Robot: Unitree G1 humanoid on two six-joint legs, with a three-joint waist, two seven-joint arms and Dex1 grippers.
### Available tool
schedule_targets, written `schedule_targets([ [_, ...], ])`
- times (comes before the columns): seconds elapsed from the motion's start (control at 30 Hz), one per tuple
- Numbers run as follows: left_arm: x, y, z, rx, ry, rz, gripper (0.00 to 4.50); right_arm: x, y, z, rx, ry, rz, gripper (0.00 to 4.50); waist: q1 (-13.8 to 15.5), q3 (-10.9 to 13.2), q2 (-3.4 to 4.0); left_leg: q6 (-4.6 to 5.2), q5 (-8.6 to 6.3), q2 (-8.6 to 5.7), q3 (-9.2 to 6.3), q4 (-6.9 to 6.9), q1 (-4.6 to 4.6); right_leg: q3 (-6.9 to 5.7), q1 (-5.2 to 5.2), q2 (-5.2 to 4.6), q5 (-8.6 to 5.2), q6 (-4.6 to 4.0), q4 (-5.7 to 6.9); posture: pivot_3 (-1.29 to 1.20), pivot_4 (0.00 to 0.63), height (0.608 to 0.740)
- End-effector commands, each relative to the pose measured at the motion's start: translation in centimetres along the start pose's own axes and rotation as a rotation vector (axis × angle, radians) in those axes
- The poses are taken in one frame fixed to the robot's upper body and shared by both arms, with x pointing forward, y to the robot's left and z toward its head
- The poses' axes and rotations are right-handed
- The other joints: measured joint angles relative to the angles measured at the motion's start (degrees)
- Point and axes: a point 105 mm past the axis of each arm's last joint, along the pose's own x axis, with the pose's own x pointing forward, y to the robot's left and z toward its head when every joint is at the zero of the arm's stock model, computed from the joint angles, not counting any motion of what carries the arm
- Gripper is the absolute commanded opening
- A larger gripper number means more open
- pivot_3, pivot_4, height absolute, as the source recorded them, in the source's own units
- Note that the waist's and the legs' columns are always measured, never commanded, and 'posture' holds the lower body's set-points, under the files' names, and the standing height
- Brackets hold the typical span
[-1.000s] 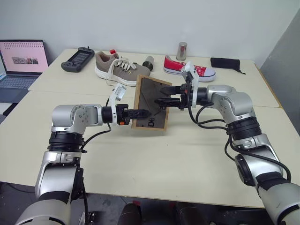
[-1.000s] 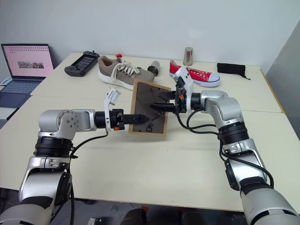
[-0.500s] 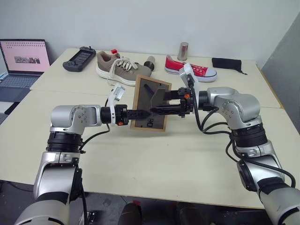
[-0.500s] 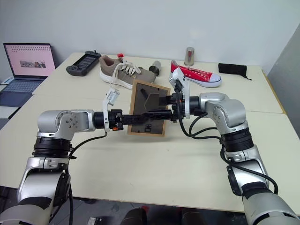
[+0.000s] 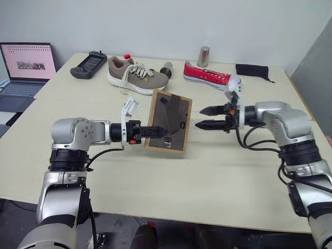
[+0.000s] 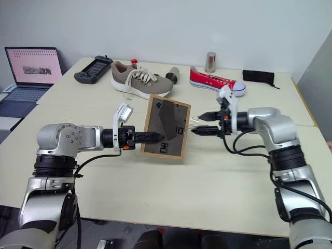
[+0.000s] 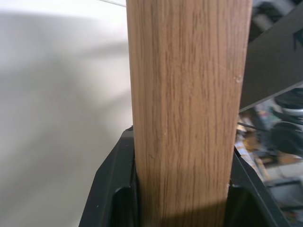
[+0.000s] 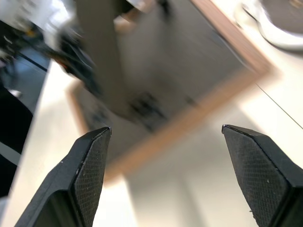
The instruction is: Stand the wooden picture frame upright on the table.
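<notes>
Left eye view | left pincer [image 5: 155, 131] clamps wooden picture frame [image 5: 174, 116] edge | right pincer [image 5: 199, 118] wide, just beside frame

Wooden picture frame [image 5: 169, 122] upright, slightly tilted, dark backing with strut showing, mid pale cream counter [image 5: 207, 171].

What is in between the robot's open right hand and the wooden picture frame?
Nothing. In the left eye view, just bare cream table top lies below the gap between the open right tool and the small light-wood picture frame.
</notes>
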Motion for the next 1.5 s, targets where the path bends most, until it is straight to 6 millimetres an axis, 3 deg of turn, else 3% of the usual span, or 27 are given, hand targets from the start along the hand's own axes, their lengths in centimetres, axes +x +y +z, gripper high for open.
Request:
schedule_targets([
  [0.03, -1.0, -1.9, 0.0, -0.107, 0.011, -0.1, 1.29, -1.8, -0.6, -1.2, -0.239, 0.012, -0.062, 3.98, -0.2, 0.0, 0.0, 0.0, 0.0, 0.0, -0.01, 0.0, 0.0, -0.01, 0.0, 0.0, 0.0, 0.0, 0.0, 0.0, 0.15, 0.74],
  [0.13, -1.2, -2.0, -0.4, -0.176, 0.023, -0.145, 1.29, -2.1, -0.6, -2.8, -0.461, 0.033, -0.093, 3.98, -0.2, 0.0, -0.04, 0.0, 0.0, 0.0, -0.07, 0.05, 0.02, -0.05, 0.07, 0.0, -0.02, 0.03, -0.03, 0.0, 0.15, 0.74],
  [0.27, -1.0, -2.1, -0.2, -0.317, -0.021, -0.255, 1.29, -1.6, -0.3, -3.2, -1.122, 0.009, -0.203, 3.98, -0.4, 0.0, -0.02, 0.01, 0.0, -0.02, 0.02, 0.09, 0.03, 0.07, 0.03, -0.01, -0.04, 0.07, 0.01, 0.0, 0.15, 0.74],
  [0.37, -1.1, -2.6, -0.1, -0.35, -0.032, -0.29, 1.29, -1.5, 0.2, -2.8, -1.321, -0.05, -0.214, 3.98, -0.5, 0.0, -0.02, 0.0, 0.0, -0.01, 0.03, 0.09, 0.07, 0.08, 0.03, -0.01, -0.03, 0.06, 0.04, 0.0, 0.15, 0.74],
  [0.5, -0.7, -3.3, -1.2, -0.344, 0.007, -0.303, 1.29, -0.5, 1.2, -1.3, -1.438, -0.184, -0.212, 3.98, -0.5, 0.0, -0.02, -0.14, 0.08, -0.01, 0.02, 0.1, 0.09, 0.08, 0.05, -0.07, -0.01, 0.03, 0.1, 0.0, 0.15, 0.74],
  [0.73, 0.0, -3.9, -2.0, -0.356, 0.01, -0.315, 1.29, 1.5, 1.7, -0.3, -1.571, -0.256, -0.202, 3.98, -0.2, 0.0, -0.02, -0.41, 0.25, -0.04, -0.05, 0.12, 0.17, 0.05, 0.1, -0.13, -0.01, 0.03, 0.18, 0.0, 0.15, 0.74],
  [1.2, 0.3, -4.2, -1.1, -0.352, -0.058, -0.297, 1.29, 3.8, 3.3, 0.6, -1.679, -0.364, -0.143, 3.98, -0.2, 0.0, -0.02, -0.45, 0.31, -0.15, -0.12, 0.13, 0.18, 0.05, 0.12, -0.18, -0.01, 0.02, 0.21, 0.0, 0.15, 0.74],
  [1.5, 0.2, -4.4, -1.4, -0.339, -0.026, -0.288, 1.29, 3.9, 3.5, 1.6, -1.722, -0.413, -0.164, 1.93, -0.2, 0.0, -0.02, -0.43, 0.33, -0.27, -0.25, 0.12, 0.18, 0.03, 0.15, -0.22, -0.01, 0.02, 0.21, 0.0, 0.15, 0.74],
])
